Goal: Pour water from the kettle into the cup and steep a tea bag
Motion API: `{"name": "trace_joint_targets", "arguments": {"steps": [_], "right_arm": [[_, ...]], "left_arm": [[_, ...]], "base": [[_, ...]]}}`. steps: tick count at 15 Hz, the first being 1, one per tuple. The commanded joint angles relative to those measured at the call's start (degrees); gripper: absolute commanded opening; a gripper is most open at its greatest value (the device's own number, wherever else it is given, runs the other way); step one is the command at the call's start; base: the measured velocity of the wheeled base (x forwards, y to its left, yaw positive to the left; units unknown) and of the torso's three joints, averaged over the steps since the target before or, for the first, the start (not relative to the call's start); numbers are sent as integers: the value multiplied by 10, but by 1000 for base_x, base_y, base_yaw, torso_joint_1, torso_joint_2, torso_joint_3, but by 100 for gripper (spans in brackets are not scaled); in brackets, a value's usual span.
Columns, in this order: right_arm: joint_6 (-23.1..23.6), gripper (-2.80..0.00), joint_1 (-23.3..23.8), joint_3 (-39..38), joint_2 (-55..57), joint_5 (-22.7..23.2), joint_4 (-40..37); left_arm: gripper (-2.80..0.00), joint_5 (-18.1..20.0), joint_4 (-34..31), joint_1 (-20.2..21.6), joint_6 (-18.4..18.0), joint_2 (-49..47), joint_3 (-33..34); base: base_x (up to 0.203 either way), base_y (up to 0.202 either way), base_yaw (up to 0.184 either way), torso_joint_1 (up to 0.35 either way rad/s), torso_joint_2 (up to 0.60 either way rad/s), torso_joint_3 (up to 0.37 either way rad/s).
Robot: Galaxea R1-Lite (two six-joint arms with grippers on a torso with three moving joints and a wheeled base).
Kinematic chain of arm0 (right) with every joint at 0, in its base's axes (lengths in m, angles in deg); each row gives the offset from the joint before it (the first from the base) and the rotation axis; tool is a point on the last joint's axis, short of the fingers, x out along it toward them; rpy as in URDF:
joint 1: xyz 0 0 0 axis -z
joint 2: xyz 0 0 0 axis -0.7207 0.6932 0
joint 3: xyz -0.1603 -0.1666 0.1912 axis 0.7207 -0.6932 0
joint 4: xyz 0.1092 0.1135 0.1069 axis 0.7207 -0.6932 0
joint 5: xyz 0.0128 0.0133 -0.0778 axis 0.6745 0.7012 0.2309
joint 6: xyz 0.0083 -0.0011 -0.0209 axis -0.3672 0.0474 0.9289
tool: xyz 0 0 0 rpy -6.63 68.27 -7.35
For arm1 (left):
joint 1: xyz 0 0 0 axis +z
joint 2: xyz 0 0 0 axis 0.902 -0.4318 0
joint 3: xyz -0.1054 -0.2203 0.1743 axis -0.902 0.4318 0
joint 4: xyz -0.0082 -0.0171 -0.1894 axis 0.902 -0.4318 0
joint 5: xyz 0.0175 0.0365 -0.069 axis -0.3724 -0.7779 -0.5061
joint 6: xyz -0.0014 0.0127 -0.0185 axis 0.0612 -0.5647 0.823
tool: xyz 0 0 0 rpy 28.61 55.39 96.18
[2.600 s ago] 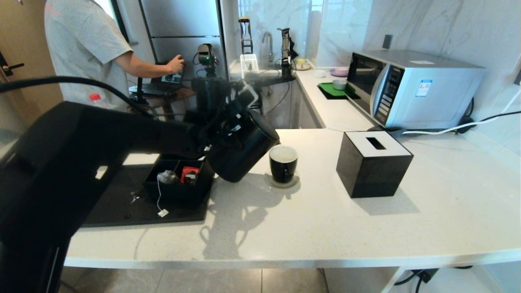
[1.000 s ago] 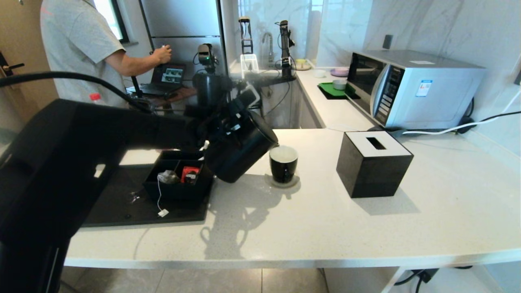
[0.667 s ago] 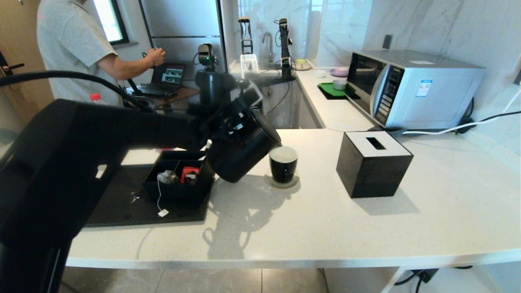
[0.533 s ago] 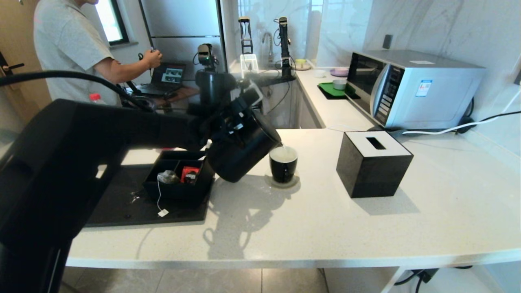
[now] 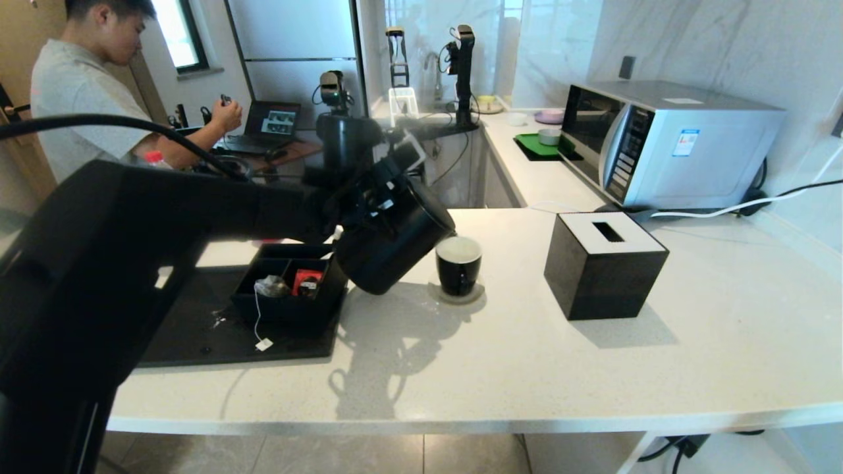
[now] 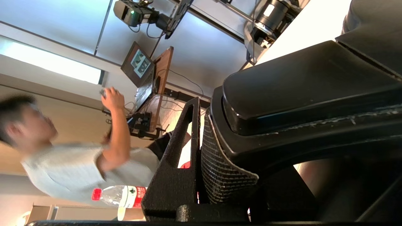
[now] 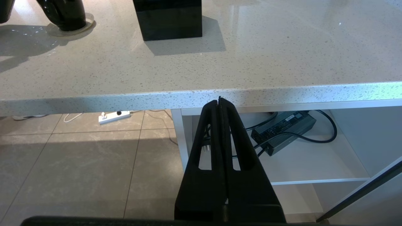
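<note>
Step in hand: pouring; left claw (image 5: 385, 191) clamped on the handle of the kettle (image 5: 395, 240), which hangs tilted with its spout at the rim of the cup (image 5: 458, 264) on the worktop (image 5: 593, 368); cup's fill cannot be told; next, by my reckoning: right the kettle, set it down, fetch the tea bag (image 5: 271, 286) from the black compartment box (image 5: 290, 309), red packet (image 5: 306, 281) beside it; right claw (image 7: 220, 103) together, parked below the worktop edge
</note>
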Motion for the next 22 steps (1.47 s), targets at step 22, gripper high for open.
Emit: {"name": "trace_joint_targets", "arguments": {"steps": [22], "right_arm": [[0, -280, 0, 0, 1, 0, -1]], "left_arm": [[-280, -3, -12, -4, -3, 3, 2]], "base": [[0, 0, 0, 0, 0, 0]]}}
